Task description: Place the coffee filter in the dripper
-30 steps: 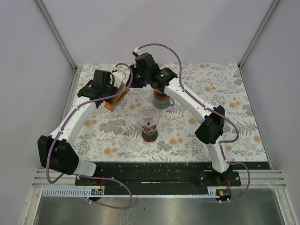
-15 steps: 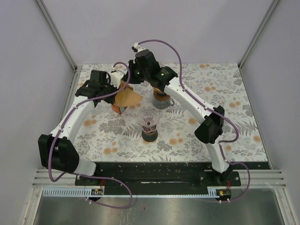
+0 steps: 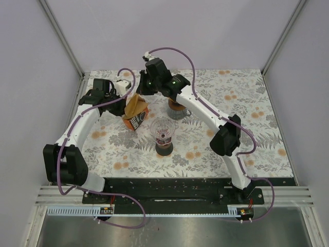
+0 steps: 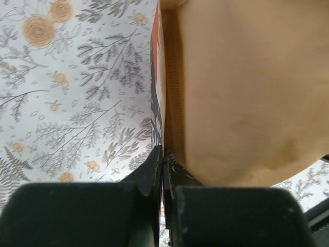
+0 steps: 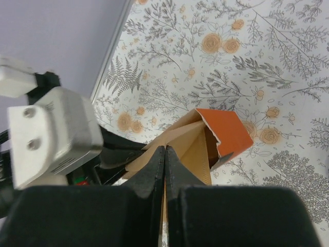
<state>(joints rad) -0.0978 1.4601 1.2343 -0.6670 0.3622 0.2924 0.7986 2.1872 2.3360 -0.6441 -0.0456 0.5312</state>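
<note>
**A:** Right side first. What do we see at the tips?

**B:** The right gripper point(image 5: 164, 150) has its jaws pressed together, no gap, w/ the tan coffee filter point(image 5: 181, 138) pinched btwn them. The paper fans out from there toward the orange filter box point(image 5: 224, 128).

**A:** And the other one?

**B:** The left gripper point(image 4: 163, 154) is closed too. Its fingers point(image 4: 145, 175) nip the thin orange-and-black wall of the box. In its wrist cam the filter fills most of the right half, just beside that wall.

**A:** So is the filter clear of the box?

**B:** We can't tell. From the top cam it sticks up above the box mouth, tilted, w/ its upper edge at the right gripper. The lower part is hidden by the box.

**A:** Is the box down on the table point(image 3: 247, 103)?

**B:** It's tilted, mouth up toward the right gripper. Whether a corner touches the floral cloth, we can't say.

**A:** Dripper?

**B:** The clear dripper point(image 3: 164, 131) stands upright on a dark base near mid-table, right of the box and apart from it. The filter isn't in it yet. A glass pot point(image 3: 177, 109) w/ a brown collar sits just behind, under the right arm.
</note>
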